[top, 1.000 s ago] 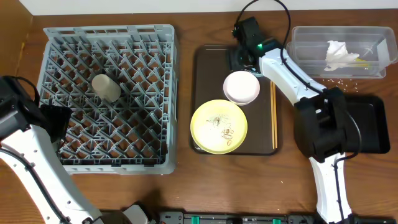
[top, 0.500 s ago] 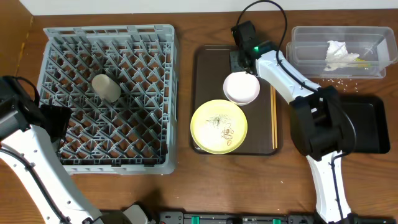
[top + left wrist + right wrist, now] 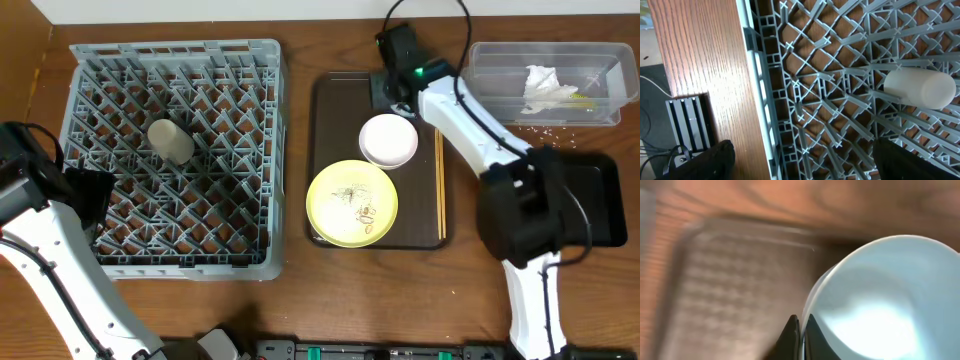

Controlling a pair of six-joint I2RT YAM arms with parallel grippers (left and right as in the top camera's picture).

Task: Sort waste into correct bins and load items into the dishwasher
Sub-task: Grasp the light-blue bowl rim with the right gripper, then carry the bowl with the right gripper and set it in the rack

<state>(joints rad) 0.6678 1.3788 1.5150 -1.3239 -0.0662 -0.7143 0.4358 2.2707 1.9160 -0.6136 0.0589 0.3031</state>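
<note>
Overhead: reaches to the far edge of the dark brown serving tray (image 3: 335,130), right pincer (image 3: 393,98) on the rim of a light blue bowl beyond the round white bowl (image 3: 388,140); bare tabletop (image 3: 297,150) leftward.
Left wrist: holds left pincer (image 3: 802,157) wide apart, empty, over the grey lattice dish rack (image 3: 830,75), near the small white cup (image 3: 920,87).
Right wrist: pinches the light blue bowl's rim, fingertips (image 3: 793,330) nearly together.

White bowl (image 3: 388,140) sits just beside yellow plate (image 3: 351,203) on the brown tray (image 3: 330,120) — chopsticks (image 3: 440,185) alongside.

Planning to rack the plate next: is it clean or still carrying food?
Still dirty: the yellow plate on the brown tray shows scattered scraps around its middle.
</note>
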